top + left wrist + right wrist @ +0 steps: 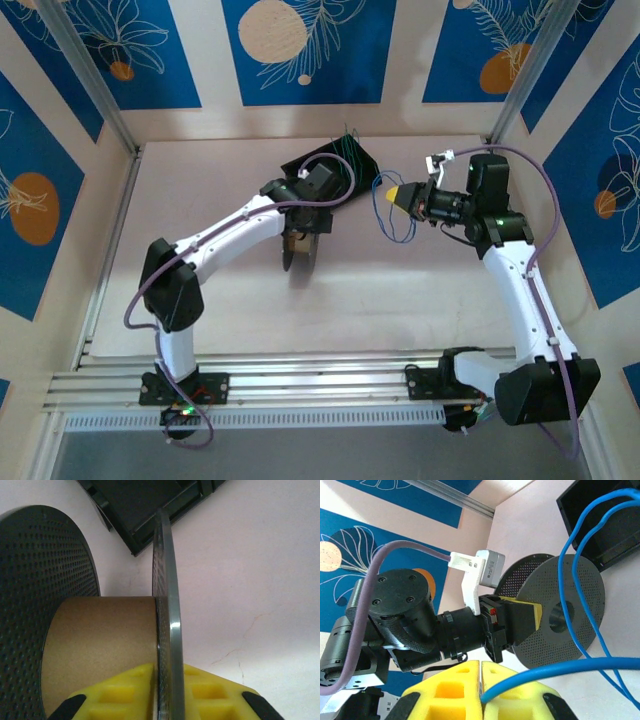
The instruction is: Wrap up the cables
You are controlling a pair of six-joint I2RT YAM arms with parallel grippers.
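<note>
The top camera sat high up, above and behind the two arm bases. It looked down at the whole table (pixel 240 310) from far away. The left wrist camera sat just behind the yellow fingers (pixel 125 692) of the left gripper (pixel 169 700). It looked steeply down at the table, very near the spool (pixel 100 640), with the black tray (pixel 145 505) further off. The right wrist camera sat behind the right gripper (pixel 481 690). It looked sideways across the table at the left arm (pixel 405 615), with the blue cable (pixel 570 666) right by the lens. All three views shared the spool and the black tray.
</note>
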